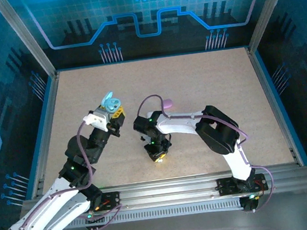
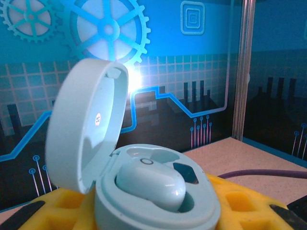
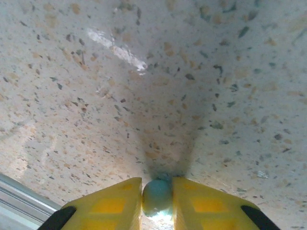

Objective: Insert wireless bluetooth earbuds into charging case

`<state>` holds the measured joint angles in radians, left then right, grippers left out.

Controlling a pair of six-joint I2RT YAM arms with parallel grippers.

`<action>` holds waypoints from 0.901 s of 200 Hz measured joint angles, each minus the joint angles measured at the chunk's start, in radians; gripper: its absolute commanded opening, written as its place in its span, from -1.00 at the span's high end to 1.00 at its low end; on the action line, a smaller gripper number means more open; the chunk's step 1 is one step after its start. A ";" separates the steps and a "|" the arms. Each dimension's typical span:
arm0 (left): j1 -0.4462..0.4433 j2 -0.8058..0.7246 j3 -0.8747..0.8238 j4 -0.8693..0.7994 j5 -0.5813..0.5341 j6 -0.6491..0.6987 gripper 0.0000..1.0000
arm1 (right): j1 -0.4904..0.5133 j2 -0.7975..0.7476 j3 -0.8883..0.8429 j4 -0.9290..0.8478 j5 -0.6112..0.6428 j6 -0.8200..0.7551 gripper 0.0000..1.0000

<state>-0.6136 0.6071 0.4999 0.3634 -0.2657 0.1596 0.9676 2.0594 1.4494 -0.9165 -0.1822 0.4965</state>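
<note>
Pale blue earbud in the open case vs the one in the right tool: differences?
Place: the seated pale blue glossy earbud rests in a socket of the open pale blue clamshell case gripped by the left tool; the loose pale blue earbud is pinched by the right tool, at the speckled tabletop.
Pose: the seated earbud shows its long rounded back; the loose earbud just a small round end.
Shared: pale blue, glossy.

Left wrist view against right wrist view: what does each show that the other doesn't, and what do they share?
Left wrist: the open charging case, lid up, with a seated earbud, held in the left claw. Right wrist: a loose earbud pinched in the right claw, close to the table. Both: yellow pads gripping something pale blue.
</note>
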 measured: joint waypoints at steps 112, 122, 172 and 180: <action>0.000 0.144 0.000 0.049 0.066 -0.058 0.39 | -0.237 -0.158 -0.185 0.017 0.075 -0.001 0.59; 0.000 0.151 0.000 0.053 0.073 -0.060 0.39 | -0.243 -0.158 -0.186 0.018 0.075 -0.003 0.58; 0.000 0.163 0.000 0.069 0.091 -0.075 0.39 | -0.244 -0.150 -0.185 0.019 0.077 -0.016 0.53; 0.000 0.165 0.000 0.069 0.092 -0.076 0.39 | -0.244 -0.145 -0.185 0.019 0.077 -0.018 0.52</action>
<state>-0.6136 0.7719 0.4999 0.4320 -0.1741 0.0841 0.7235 1.9141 1.2640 -0.8970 -0.1051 0.4789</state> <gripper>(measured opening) 0.392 0.235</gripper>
